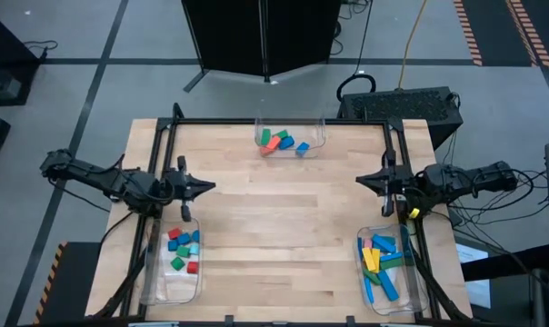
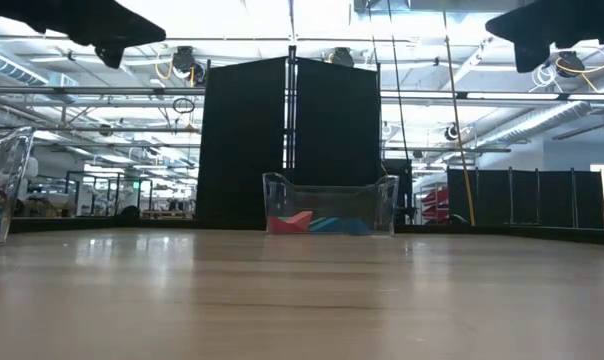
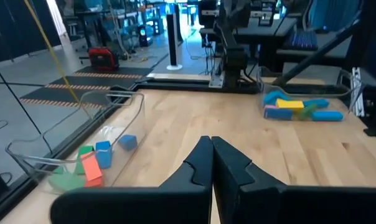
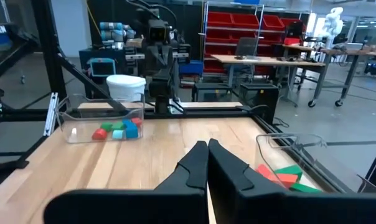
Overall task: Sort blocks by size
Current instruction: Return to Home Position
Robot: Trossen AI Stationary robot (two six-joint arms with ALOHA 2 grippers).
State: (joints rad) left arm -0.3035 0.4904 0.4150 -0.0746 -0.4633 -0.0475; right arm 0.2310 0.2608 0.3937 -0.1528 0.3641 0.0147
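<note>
- Jaws of the left gripper (image 1: 204, 186) pressed together on nothing, dark tapered fingertips (image 3: 200, 163) meeting in a point; same at the right gripper (image 1: 359, 180), closed and empty.
- Both held near the table's side edges, tips facing each other across the pale wooden tabletop (image 1: 284, 236), well apart. By the look of it, parked out of the way with the sorting done or nearly so.
- Every block in view lying inside a clear plastic bin, none seen loose on the wood.
- Far-edge bin (image 1: 318, 132): medium pieces (image 1: 279, 141) in orange, green and blue, one wedge-like, the rest squat chunks.
- Bin beside the left arm (image 1: 170, 289): small cubes and stubby bits (image 1: 184, 250) in red, cyan and green, gathered toward the far end.
- Bin beside the right arm (image 1: 418, 289): long bars (image 1: 382, 263), mostly blue and yellow with some green, laid crosswise over one another.
- Grouping apparently by size, one bin to each class, each set at a table edge, probably for easy reach.
- Blocks matte, solid-coloured, hard-edged.
- Bins thin, glossy and see-through, with rounded corners.
- Tabletop of jointed light boards, faintly shiny in the low view.
</note>
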